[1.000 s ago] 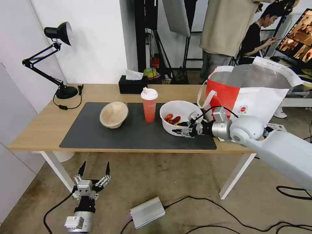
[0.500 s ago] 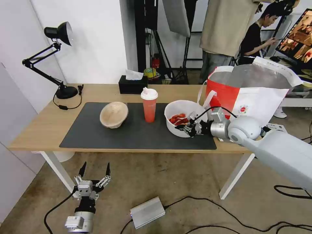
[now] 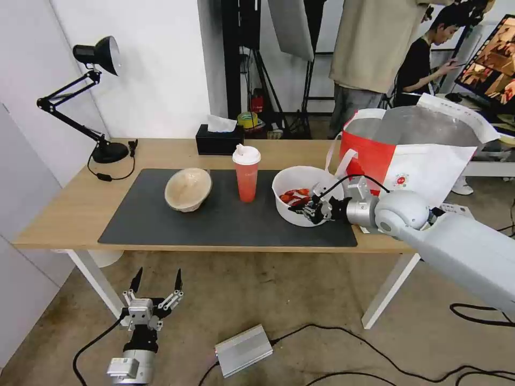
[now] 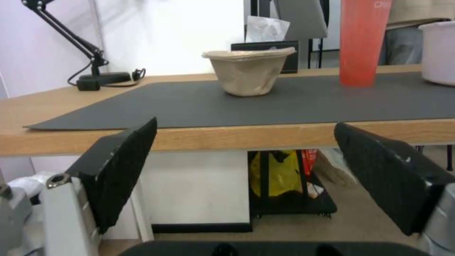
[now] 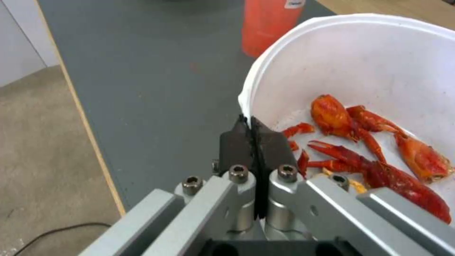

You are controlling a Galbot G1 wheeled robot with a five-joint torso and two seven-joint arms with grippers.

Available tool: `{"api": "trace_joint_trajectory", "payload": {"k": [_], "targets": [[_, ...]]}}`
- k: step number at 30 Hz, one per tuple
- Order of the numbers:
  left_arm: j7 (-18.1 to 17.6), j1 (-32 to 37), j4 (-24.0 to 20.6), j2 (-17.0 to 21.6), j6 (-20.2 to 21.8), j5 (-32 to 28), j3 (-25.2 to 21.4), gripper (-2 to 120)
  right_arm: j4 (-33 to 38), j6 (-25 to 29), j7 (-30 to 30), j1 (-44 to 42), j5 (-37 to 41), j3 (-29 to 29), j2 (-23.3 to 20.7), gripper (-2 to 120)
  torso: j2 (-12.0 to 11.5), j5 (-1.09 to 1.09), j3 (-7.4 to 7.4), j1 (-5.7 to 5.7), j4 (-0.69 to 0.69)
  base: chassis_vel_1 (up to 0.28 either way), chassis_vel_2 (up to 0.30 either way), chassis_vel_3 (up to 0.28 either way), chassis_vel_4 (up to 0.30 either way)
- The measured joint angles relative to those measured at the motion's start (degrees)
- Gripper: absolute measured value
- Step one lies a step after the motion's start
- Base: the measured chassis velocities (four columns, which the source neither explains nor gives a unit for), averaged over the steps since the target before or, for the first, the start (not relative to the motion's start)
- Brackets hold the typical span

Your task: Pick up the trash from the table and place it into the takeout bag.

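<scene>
Right hand (image 3: 310,209) now pinched tight on white bowl (image 3: 300,182) rim, bowl dragged toward takeout bag (image 3: 429,161) at table (image 3: 64,214) right end; left hand (image 3: 155,281) spread wide, empty, in front of table edge.

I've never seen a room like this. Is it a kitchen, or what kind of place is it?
Probably a filming studio or robot lab, not a kitchen: a light stand behind the table, a screen at the side, cables across the floor.

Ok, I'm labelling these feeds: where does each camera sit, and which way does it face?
Head view: high, facing down at the light-wood table; both arms show.
Left wrist view: in front of the table edge, facing the beige pulp bowl; open left gripper shows.
Right wrist view: at the wide white plastic bowl, right gripper pinching its rim.
Shared: all show the tall red drink cup.
</scene>
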Motion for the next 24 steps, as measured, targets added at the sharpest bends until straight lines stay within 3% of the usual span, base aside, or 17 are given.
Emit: {"api": "trace_joint_trajectory", "payload": {"k": [24], "targets": [[0.03,0.17,0.03,-0.16,-0.14,0.08,0.03,100,4.25,2.06,-1.41,-2.50,-2.98,3.80,-1.94,0,-0.01,0.00,0.00,0.01,0.00,0.000,0.000,0.000,0.000]]}}
